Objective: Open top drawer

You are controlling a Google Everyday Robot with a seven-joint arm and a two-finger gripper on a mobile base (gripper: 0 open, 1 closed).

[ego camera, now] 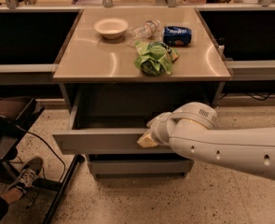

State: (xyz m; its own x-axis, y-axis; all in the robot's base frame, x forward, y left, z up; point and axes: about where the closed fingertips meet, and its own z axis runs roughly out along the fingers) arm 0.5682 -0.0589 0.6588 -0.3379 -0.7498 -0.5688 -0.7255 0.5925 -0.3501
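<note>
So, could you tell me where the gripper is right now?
In the camera view the gripper sits right of centre, at the upper edge of the front of the pulled-out top drawer, below the counter.

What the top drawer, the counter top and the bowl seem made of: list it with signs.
The top drawer: likely metal; flat grey front, dull sheen; the gripper sits at its front edge. The counter top: smooth, semi-glossy, perhaps steel or laminate; soft light reflections. The bowl: pale, matte; ceramic, plastic or paper, cannot tell.
</note>
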